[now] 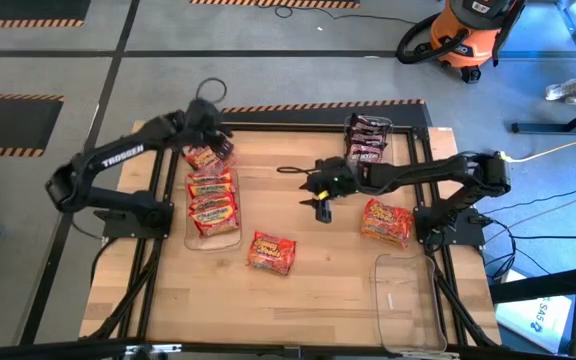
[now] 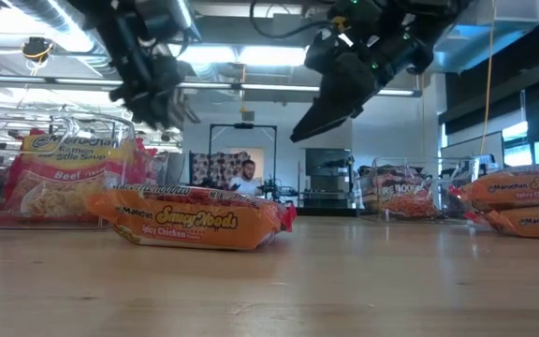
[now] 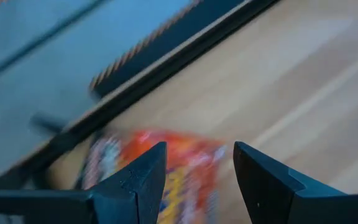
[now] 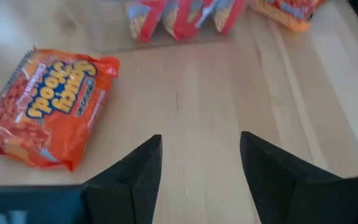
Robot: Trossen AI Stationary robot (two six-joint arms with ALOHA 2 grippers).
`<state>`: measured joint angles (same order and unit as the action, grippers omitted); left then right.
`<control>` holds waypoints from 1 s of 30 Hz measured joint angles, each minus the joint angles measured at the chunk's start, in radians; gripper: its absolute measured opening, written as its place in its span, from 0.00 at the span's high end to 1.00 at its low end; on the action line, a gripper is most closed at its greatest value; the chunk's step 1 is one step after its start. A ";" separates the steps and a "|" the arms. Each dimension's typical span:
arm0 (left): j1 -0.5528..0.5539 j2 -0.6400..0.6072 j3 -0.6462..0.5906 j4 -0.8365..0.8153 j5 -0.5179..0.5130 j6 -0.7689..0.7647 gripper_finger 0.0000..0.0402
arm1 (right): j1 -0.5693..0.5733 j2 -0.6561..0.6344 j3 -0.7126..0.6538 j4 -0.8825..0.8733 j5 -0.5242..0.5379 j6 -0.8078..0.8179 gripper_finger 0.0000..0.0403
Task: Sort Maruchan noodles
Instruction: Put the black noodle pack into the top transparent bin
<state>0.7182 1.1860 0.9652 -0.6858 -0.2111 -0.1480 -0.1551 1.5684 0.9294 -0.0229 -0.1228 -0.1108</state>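
Grey floor with striped hazard tape surrounds the wooden tabletop [image 1: 298, 290], and an orange shop vacuum [image 1: 465, 30] stands on the floor beyond the far right corner. From table height, a person [image 2: 247, 178] shows seated far back in the room.

On the left side of the tabletop a clear bin [image 1: 213, 205] holds a row of red-and-yellow noodle packets [image 1: 213, 198]. The left gripper [image 1: 211, 152] hovers over the far end of this bin, with one more red-and-yellow packet [image 1: 203, 158] just below it. In the left wrist view its fingers [image 3: 143, 177] stand spread, with that packet showing blurred in the gap beyond them; whether they touch it cannot be told.

At the far edge, right of centre, another clear bin [image 1: 368, 125] holds dark maroon packets [image 1: 366, 140]. The right gripper [image 1: 324, 205] reaches toward the middle of the tabletop, raised above the wood. Its fingers [image 4: 138, 174] are spread with nothing between them, only bare wood beyond.

A single orange-red packet [image 1: 271, 251] lies loose on the tabletop near the centre, toward the near side and well apart from both grippers. A small pile of orange-red packets [image 1: 386, 222] lies on the right side, near the right arm's base. An empty clear bin [image 1: 405, 300] sits at the near right corner.
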 joint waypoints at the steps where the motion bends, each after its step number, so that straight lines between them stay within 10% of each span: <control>1: 0.044 0.020 0.024 -0.051 0.000 0.001 0.55 | 0.000 0.000 -0.008 0.023 -0.001 -0.003 0.52; 11: 0.357 0.286 0.085 -0.131 -0.012 0.072 0.55 | -0.004 0.000 -0.041 0.089 0.031 -0.103 0.52; 21: 0.381 0.492 0.085 -0.147 -0.026 0.114 0.64 | -0.004 0.000 -0.041 0.089 0.030 -0.080 0.52; 30: 0.366 0.496 0.085 -0.095 0.159 0.160 0.70 | -0.004 0.000 -0.041 0.110 0.044 -0.068 0.52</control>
<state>1.0845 1.6817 1.0500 -0.7807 -0.0526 0.0120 -0.1589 1.5684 0.8885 0.0870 -0.0792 -0.1789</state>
